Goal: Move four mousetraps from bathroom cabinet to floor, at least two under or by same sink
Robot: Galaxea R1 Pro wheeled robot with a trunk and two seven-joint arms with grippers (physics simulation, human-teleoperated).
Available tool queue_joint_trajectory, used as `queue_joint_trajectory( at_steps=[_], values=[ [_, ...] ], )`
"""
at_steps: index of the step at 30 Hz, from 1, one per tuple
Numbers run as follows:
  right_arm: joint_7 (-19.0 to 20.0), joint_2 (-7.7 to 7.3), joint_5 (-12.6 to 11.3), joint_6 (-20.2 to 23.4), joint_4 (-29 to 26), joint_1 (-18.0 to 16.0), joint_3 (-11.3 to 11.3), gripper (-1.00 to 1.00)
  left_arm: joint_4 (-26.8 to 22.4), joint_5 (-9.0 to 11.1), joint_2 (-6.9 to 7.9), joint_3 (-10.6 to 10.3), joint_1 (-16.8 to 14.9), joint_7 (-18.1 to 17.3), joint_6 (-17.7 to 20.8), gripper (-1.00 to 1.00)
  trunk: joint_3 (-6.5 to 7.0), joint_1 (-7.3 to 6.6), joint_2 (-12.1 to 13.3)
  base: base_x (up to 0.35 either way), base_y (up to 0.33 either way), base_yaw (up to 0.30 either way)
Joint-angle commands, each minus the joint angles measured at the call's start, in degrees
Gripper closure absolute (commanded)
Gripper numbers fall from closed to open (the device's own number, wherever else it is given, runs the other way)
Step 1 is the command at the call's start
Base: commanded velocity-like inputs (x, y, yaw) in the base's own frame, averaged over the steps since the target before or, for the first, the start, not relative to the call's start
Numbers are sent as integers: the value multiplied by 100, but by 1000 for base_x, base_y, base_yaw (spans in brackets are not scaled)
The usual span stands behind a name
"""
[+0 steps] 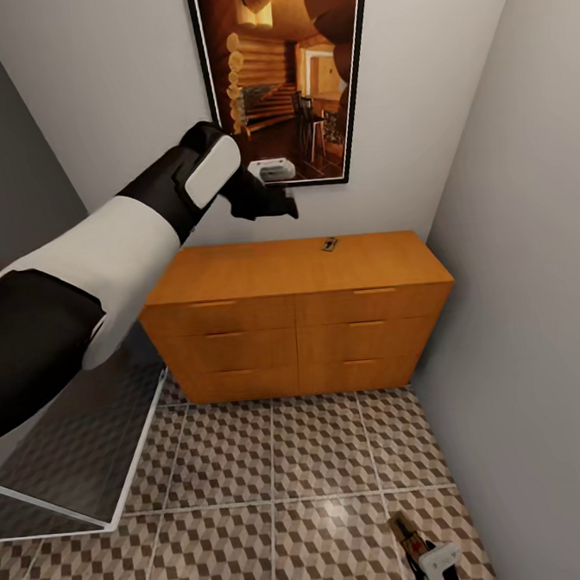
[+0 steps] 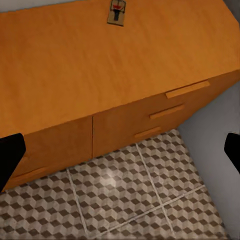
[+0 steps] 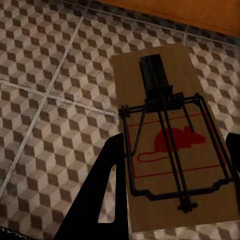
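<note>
Mousetrap, a small flat brown wooden board with dark wire parts (image 3: pixel 172 145), is clamped in the right end effector (image 1: pixel 427 559) low over the cube-patterned tiled bathroom floor (image 1: pixel 276 464). Judged best: lower flat, then release. Farther, the left end effector (image 1: pixel 275 206), spread wide, hovers above the orange-brown wooden cabinet (image 1: pixel 301 324), whose top bears another mousetrap (image 2: pixel 116 12).

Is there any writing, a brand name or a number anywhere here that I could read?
Only part of a brand name, "GALAX", on the right end effector can be read.
Held mousetrap: a red mouse picture and red outline, no words.
Mousetrap on the cabinet: a red mark, too small to tell.
Wall picture: no lettering.
</note>
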Motion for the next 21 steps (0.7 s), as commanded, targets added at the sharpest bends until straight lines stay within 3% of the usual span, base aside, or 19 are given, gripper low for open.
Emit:
queue_joint_trajectory(
  at_steps=[1, 7, 16, 20, 21],
  values=[
    [-13, -2, 0, -18, -5, -4, -20, 100, 0, 62, 0, -46, 25, 35, 7, -100, -10, 3, -11, 0, 0, 0],
    [-494, -2, 0, -16, -11, -4, -14, 100, -7, 62, 0, -84, 172, 5, -1, -100, -10, 3, -11, 1, 0, 0],
    [-534, -7, -6, -16, 2, 10, -11, 100, -8, 62, 0, -93, 195, 3, -10, -100, -10, 3, -11, 129, 0, 0],
    [-547, -6, -8, -65, 4, 210, -13, 100, -8, 62, 0, -94, 196, 3, -13, -100, -10, 3, -11, 233, 0, 0],
    [-643, -3, -5, -278, 0, 291, -13, 100, -8, 62, 0, -94, 199, 3, -15, -100, -10, 3, -11, 248, 0, 0]
  ],
)
